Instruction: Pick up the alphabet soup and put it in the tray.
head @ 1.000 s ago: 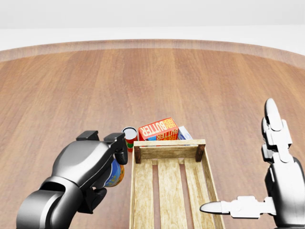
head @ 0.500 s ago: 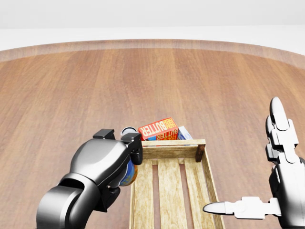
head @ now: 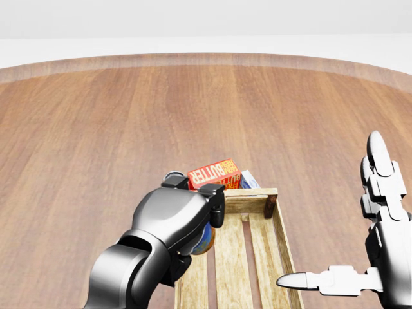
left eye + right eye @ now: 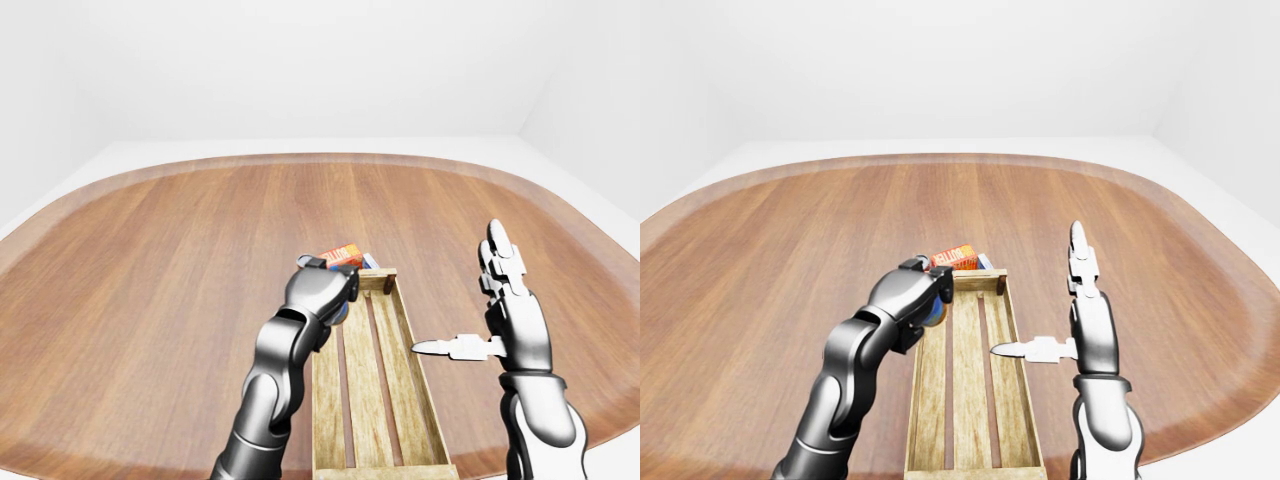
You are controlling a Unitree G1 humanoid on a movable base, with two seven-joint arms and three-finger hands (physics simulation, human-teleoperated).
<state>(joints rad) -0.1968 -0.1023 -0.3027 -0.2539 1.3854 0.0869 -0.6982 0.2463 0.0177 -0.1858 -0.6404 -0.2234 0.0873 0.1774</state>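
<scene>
A: Soup can (image 3: pixel 205 241), one item: where is it sitting?

B: It is riding in the left hand (image 3: pixel 183 222), whose fingers are wrapping round it. Only a blue and orange sliver is showing under the palm. The hand is hanging over the left rail of the tray (image 3: pixel 277 222), at the tray's end nearest the table's middle.

A: Right hand (image 3: pixel 360 257)?

B: It is standing open and carrying nothing, fingers up and thumb out, beside the tray's right rail toward the table's near edge.

A: Other stock?

B: A butter box (image 3: pixel 214 174) and a second can (image 3: pixel 174 175) are lying just beyond the tray's far end, with a pale carton (image 3: pixel 250 179) just to the right of the box.

A: Risks?

B: The can is looking only partly across the rail. Letting go now is likely tipping it onto the rail or dropping it outside. Swinging too far toward the table's far edge is risking a knock on the butter box.
</scene>
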